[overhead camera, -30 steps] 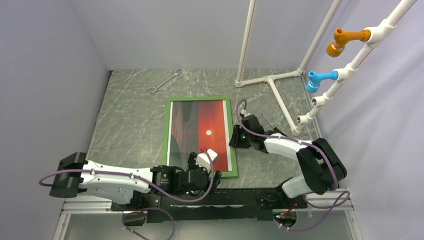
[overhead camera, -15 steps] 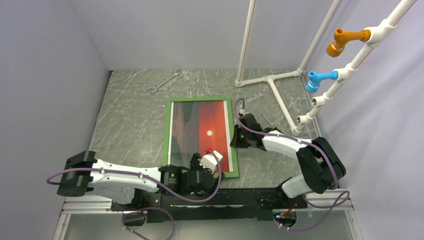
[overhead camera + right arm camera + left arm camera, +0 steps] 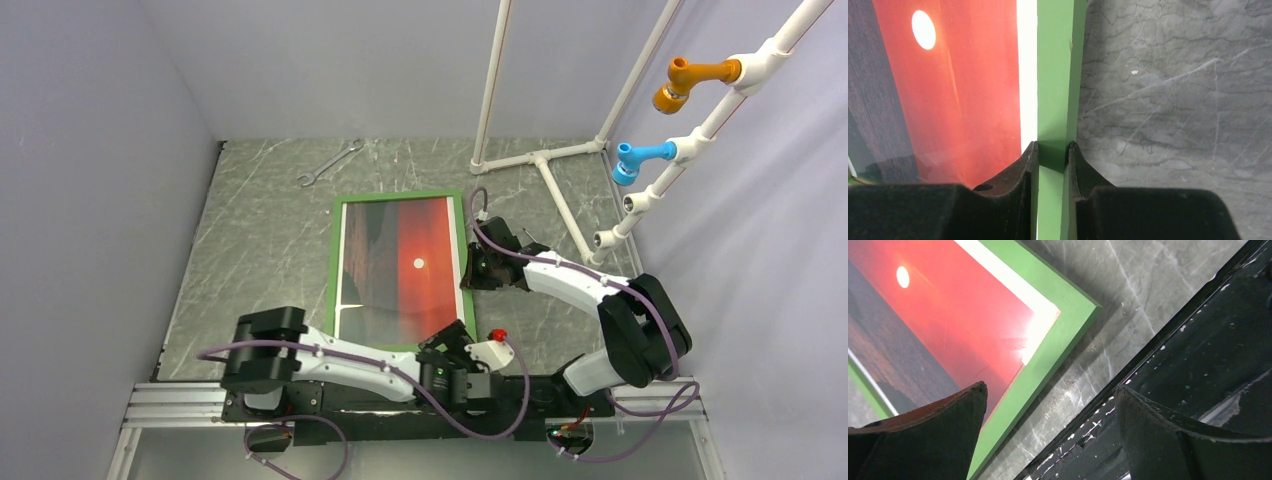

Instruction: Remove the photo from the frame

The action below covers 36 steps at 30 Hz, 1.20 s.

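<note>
Frame (image 3: 1055, 75) right rail pinched — right end effector (image 3: 1052, 150), photo (image 3: 973, 90) inside

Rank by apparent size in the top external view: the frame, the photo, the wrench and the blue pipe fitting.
1. The frame.
2. The photo, slightly smaller, inside it.
3. The wrench and the blue pipe fitting look alike; the fitting seems mounted nearer the camera, so they stay unranked.
</note>
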Each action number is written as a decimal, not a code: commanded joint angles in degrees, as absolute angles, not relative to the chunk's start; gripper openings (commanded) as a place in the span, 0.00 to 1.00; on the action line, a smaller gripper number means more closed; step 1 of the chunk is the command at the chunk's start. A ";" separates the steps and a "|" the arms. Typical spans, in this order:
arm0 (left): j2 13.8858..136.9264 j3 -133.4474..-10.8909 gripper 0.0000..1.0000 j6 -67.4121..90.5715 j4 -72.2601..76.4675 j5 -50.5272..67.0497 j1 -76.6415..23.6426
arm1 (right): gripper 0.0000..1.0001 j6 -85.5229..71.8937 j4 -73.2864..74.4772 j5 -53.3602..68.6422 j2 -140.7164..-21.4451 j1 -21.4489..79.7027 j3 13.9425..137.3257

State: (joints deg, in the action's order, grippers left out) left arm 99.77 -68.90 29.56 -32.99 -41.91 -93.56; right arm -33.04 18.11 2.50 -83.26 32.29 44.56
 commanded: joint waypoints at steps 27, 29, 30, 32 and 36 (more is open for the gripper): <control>120.75 -76.98 0.75 11.49 -34.82 -63.47 -92.32 | 0.00 -37.32 18.18 8.50 -80.77 32.36 49.79; 120.42 -77.49 0.65 11.70 -35.39 -64.11 -92.33 | 0.00 -37.18 18.49 8.39 -80.38 32.43 49.88; 120.15 -77.64 0.61 11.65 -35.41 -64.42 -92.30 | 0.00 -37.01 18.46 8.32 -80.07 32.43 49.84; 119.74 -77.81 0.49 11.05 -35.12 -65.14 -92.35 | 0.00 -36.72 18.37 8.03 -79.81 32.41 49.83; 119.24 -80.08 0.21 13.95 -39.16 -67.18 -92.92 | 0.00 -34.80 19.00 8.62 -79.67 32.43 50.75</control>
State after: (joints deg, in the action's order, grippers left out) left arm 120.60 -77.49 10.11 -37.36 -61.82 -93.03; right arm -35.18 20.18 5.04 -82.50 32.16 47.33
